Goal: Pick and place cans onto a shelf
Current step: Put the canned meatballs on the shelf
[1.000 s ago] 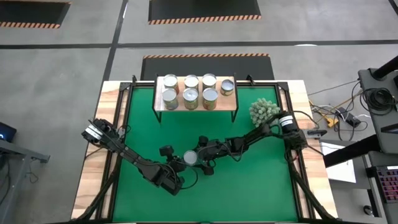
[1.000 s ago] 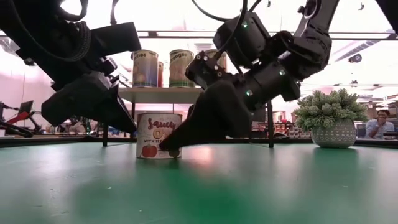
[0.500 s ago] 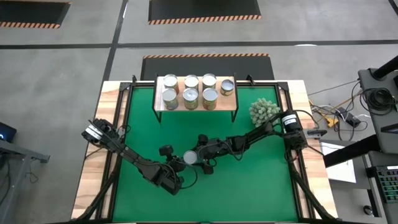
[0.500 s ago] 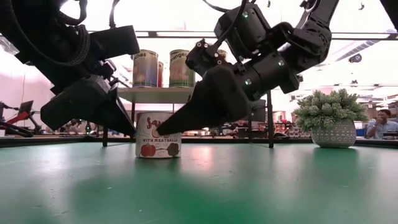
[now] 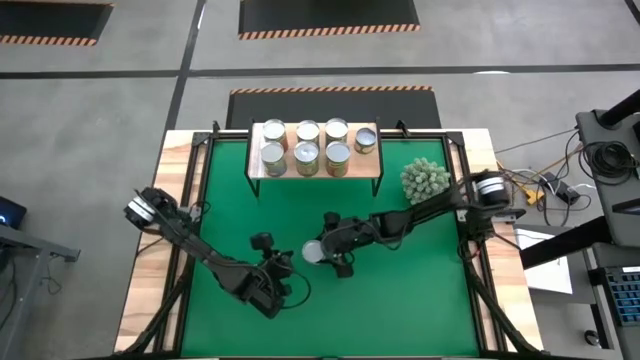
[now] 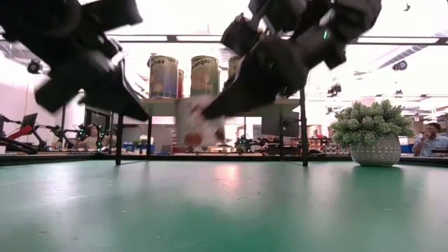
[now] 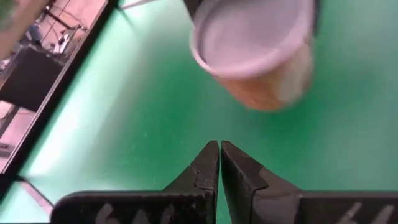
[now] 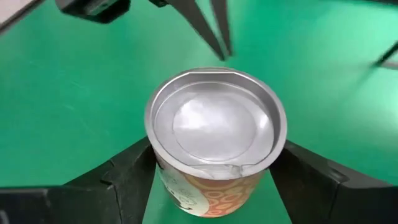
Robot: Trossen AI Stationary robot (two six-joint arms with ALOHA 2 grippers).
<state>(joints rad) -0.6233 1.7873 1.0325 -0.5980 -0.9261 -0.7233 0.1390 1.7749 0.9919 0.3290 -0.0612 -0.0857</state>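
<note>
One can [image 8: 214, 124] with a silver top and an orange-patterned label hangs above the green mat [image 5: 400, 300], near the table's middle, with my right gripper [image 5: 318, 252] shut on it. In the low view the can [image 6: 198, 122] shows blurred, clear of the mat. My left gripper [image 7: 219, 152] is shut and empty, a little to the near left of the can [image 7: 258, 50], pointing toward it. Several more cans [image 5: 306, 155] stand upright on the light-wood shelf [image 5: 366, 166] at the far edge. My right gripper pinches the can's side wall [image 8: 171, 180] just below the top rim, one finger [image 8: 127, 174] on each opposite side. The fingers come from the table's right, slanting down. The can is lifted clear of the mat, top up and nearly upright.
A spiky pale-green plant [image 5: 425, 178] in a pot stands right of the shelf, close beside my right arm. The mat is bare along the near side. A black frame runs around the mat's edges [image 5: 195, 200].
My right gripper has gone up with the can, which stood on the mat half a second ago and now hangs clear of it, still top up. My left gripper, still shut, has risen a little.
</note>
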